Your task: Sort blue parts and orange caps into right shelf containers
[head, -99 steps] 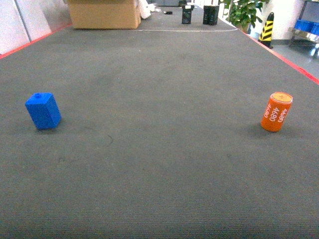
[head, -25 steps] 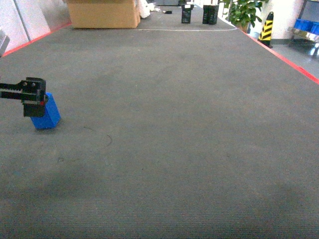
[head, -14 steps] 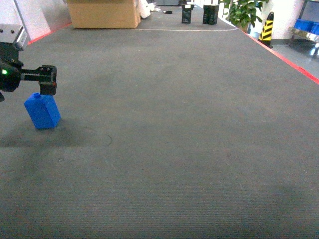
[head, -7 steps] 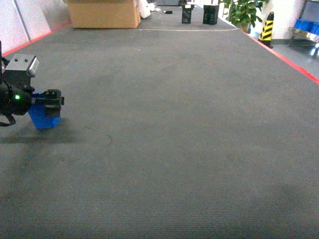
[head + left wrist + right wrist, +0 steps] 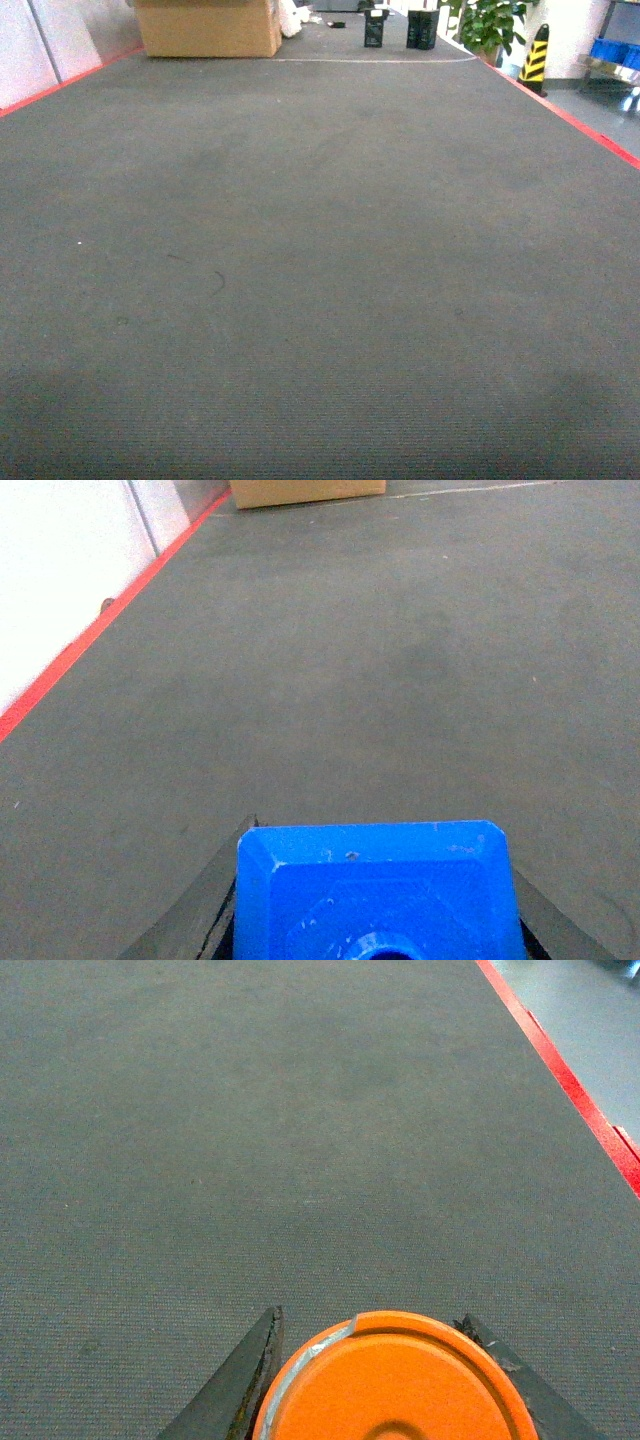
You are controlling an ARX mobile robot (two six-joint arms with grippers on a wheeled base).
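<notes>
I have both pieces in hand: left jaws clamp the blue part [image 5: 378, 895], right jaws grip the orange cap [image 5: 395, 1378]. Next I carry them to the shelf [image 5: 610, 66] (far right, bins [image 5: 614, 50] barely visible) and release each into its container.

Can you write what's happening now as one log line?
left pincer: holds blue part | right pincer: holds orange cap

Seeing little of my rig. Head view showing no arm at all. Left wrist view showing left end effector [image 5: 375, 920] only as two dark, matte fingers [image 5: 200, 905], flat and tapering to thin edges at frame bottom. Right wrist view showing right end effector [image 5: 385, 1385] the same: black wedge-shaped fingers [image 5: 245, 1380], slightly scuffed edges. Cables, screws, markings not showing.
</notes>
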